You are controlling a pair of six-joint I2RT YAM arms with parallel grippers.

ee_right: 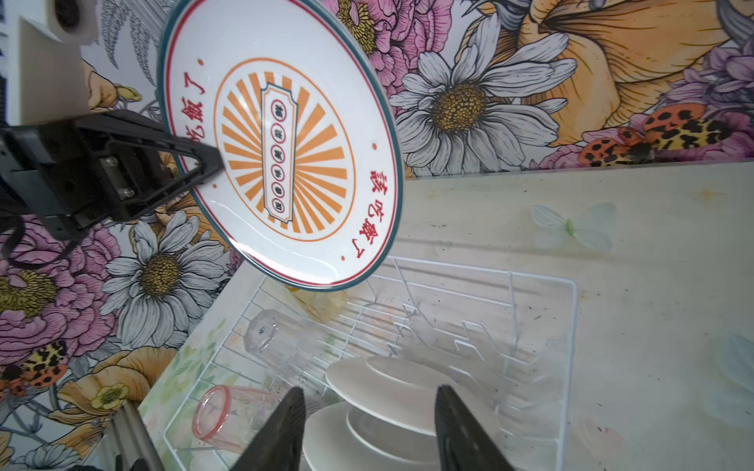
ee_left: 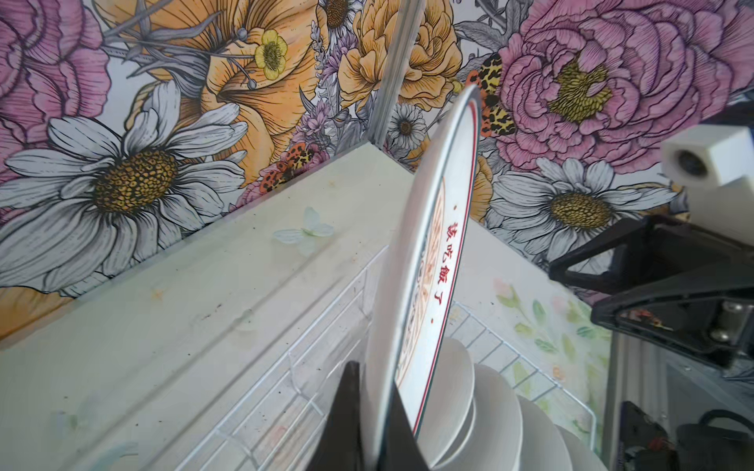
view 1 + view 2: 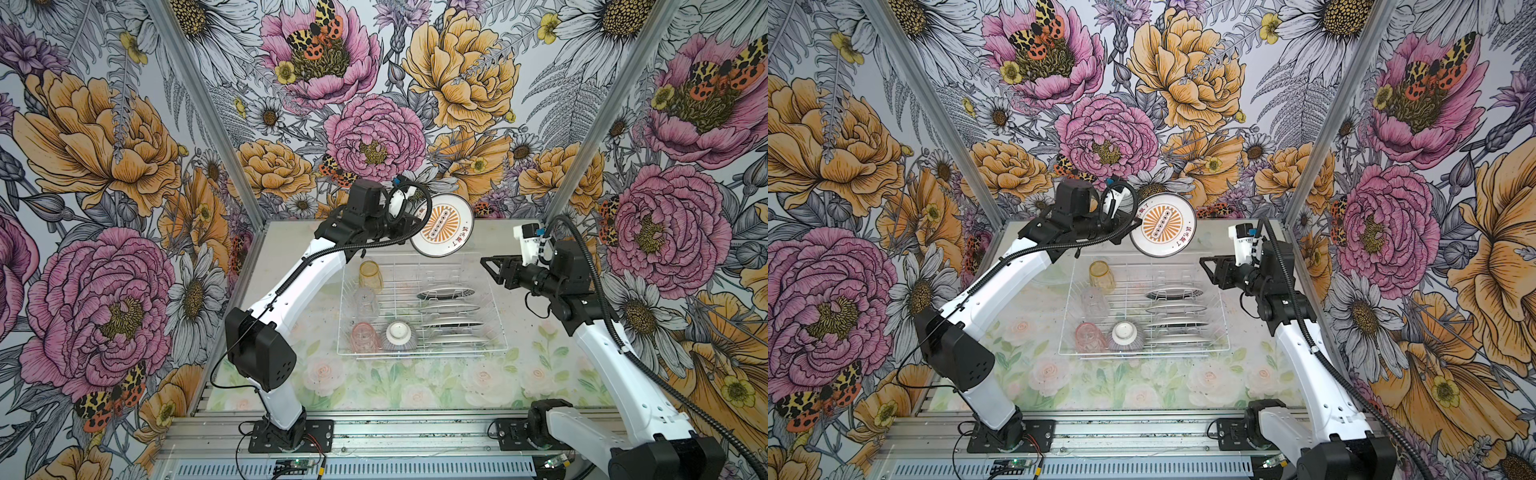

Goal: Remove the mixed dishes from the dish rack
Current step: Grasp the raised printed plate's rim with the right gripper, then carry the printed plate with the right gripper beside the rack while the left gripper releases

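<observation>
My left gripper [image 3: 417, 219] [image 2: 375, 420] is shut on the rim of a white plate [image 3: 442, 226] [image 3: 1163, 226] [image 1: 293, 155] with a dark rim and an orange sunburst. It holds the plate tilted in the air above the far edge of the dish rack [image 3: 500, 328] [image 3: 1224, 328]. Several plates [image 3: 448, 309] [image 1: 387, 387] stand on edge in the rack's right half. An amber tumbler [image 3: 370, 276], a clear tumbler [image 3: 365, 303], a pink tumbler [image 3: 365, 336] and an upturned striped bowl [image 3: 400, 336] fill its left half. My right gripper [image 3: 488, 266] [image 1: 369, 428] hangs open and empty above the rack's far right corner.
The rack sits on a pale floral mat [image 3: 415, 386] over the table. Flowered walls and two aluminium posts [image 3: 582, 137] close in the back and sides. The arm bases [image 3: 291, 432] stand on a metal rail at the front.
</observation>
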